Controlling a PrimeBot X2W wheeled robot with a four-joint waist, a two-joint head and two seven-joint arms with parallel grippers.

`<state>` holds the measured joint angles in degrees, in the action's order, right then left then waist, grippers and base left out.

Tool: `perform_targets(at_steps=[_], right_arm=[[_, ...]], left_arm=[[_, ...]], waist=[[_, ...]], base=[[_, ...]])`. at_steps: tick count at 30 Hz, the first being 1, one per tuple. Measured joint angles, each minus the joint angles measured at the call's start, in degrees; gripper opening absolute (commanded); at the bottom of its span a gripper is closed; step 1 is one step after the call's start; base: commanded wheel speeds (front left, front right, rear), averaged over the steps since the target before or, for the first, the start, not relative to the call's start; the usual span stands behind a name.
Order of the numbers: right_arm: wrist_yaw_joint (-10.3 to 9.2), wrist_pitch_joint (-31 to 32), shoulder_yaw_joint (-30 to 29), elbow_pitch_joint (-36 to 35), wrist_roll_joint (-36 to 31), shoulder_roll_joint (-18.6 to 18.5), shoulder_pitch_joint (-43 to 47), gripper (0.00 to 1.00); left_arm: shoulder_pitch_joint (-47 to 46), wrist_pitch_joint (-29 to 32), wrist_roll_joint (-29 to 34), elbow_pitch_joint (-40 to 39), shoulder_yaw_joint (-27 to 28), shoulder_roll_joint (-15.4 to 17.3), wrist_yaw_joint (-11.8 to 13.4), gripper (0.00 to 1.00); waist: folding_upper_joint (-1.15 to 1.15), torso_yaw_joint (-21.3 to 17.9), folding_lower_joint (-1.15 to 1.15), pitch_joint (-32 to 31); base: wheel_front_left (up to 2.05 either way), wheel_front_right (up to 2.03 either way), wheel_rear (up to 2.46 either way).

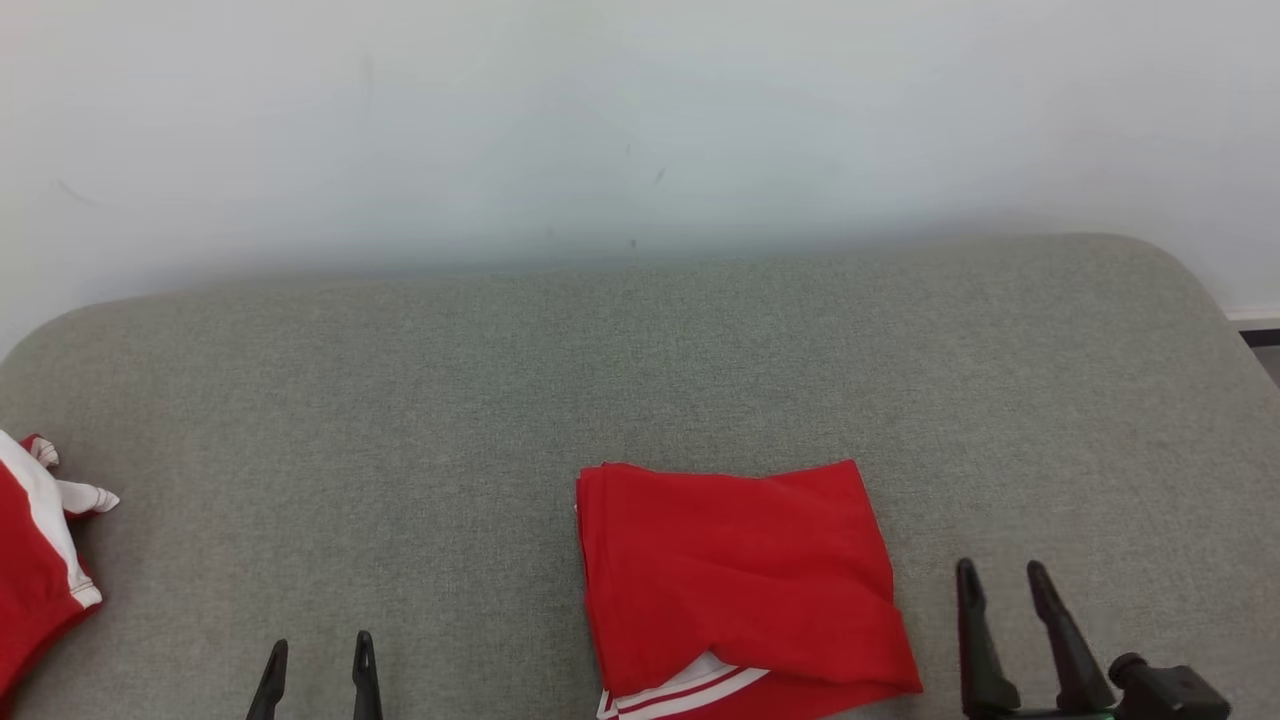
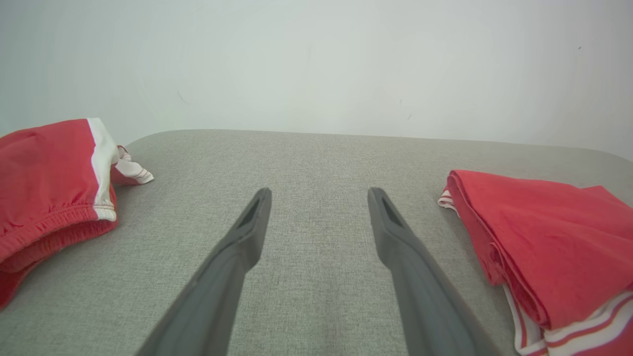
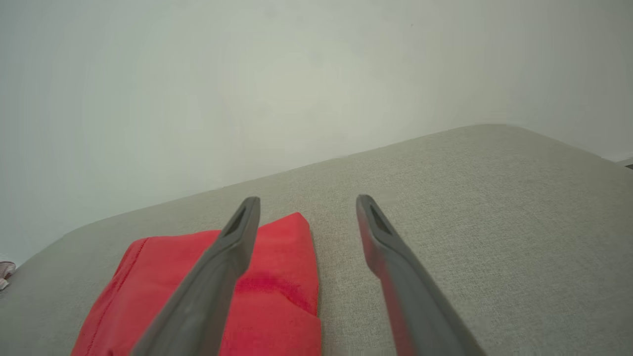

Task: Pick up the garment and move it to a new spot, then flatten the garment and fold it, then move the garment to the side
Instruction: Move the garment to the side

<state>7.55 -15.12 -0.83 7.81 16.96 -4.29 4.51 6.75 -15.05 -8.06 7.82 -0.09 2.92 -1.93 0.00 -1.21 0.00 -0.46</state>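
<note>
A red garment (image 1: pixel 735 575) with white stripes lies folded into a rectangle near the front middle of the grey cushioned surface (image 1: pixel 620 350). It also shows at the right of the left wrist view as the folded garment (image 2: pixel 549 247), and under the left finger in the right wrist view (image 3: pixel 277 291). My right gripper (image 1: pixel 1002 580) stands open just right of the garment, holding nothing. My left gripper (image 1: pixel 320 655) is open at the lower left, well apart from the garment, above bare fabric. Both pairs of fingers are spread wide in their wrist views, left gripper (image 2: pixel 319 198), right gripper (image 3: pixel 306 205).
A second red and white garment (image 1: pixel 35 560) lies crumpled at the left edge of the surface, also seen as the crumpled garment (image 2: pixel 49 183). A pale wall (image 1: pixel 640 120) rises right behind the surface. The surface's rounded right corner (image 1: pixel 1200 280) drops off near a dark floor strip.
</note>
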Motion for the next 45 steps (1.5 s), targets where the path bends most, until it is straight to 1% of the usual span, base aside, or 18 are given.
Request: perform_targets(at_steps=[8,13,20,45], right_arm=[[0.0,0.0,0.79,1.52,-1.23,0.63,0.5,1.0],[0.0,0.0,0.0,2.78,-1.37,1.02,0.45,1.0],[0.0,0.0,1.25,4.14,-3.0,1.25,0.41,1.0],[0.0,0.0,1.7,4.24,-4.04,1.3,0.28,1.0]], left_arm=[[0.18,0.0,0.22,0.65,-0.23,0.01,0.0,1.0],[0.31,0.0,0.59,1.09,-0.31,0.0,0.18,1.0],[0.44,0.0,1.99,1.62,-0.88,0.0,0.43,1.0],[0.58,0.0,2.16,2.11,-0.89,0.0,0.43,1.0]], waist=[[0.0,0.86,0.0,-0.37],[0.0,1.41,0.0,-0.48],[0.0,1.78,0.0,-0.51],[0.0,2.2,0.0,-0.3]], base=[[0.0,0.0,0.0],[0.0,0.0,0.0],[0.0,0.0,0.0],[0.0,0.0,0.0]])
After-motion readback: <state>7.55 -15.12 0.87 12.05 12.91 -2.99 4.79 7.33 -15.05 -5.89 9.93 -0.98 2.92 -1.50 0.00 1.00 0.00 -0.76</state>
